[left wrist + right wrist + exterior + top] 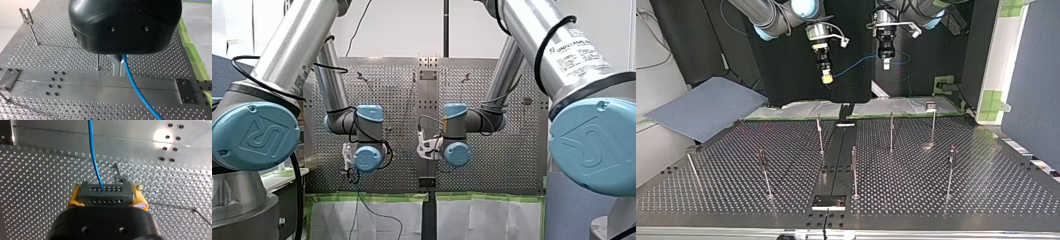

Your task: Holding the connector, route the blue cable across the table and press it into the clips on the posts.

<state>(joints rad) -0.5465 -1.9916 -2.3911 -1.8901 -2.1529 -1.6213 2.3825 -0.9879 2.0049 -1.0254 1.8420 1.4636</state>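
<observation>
My right hand (106, 198), at the upper centre of the top view, is clamped by its yellow pads (74, 198) on the grey connector (100, 193), holed face outward so that the blue cable (93, 152) leaves it unbent. My left hand (119, 67), just to its right there, has its metal fingers (116, 66) closed about the cable a little way along, I judge as a guide for the span between. Both hang high above the desk (936, 195), well apart from the posts (892, 132), whose clips (931, 106) carry no cable: routing has not begun.
</observation>
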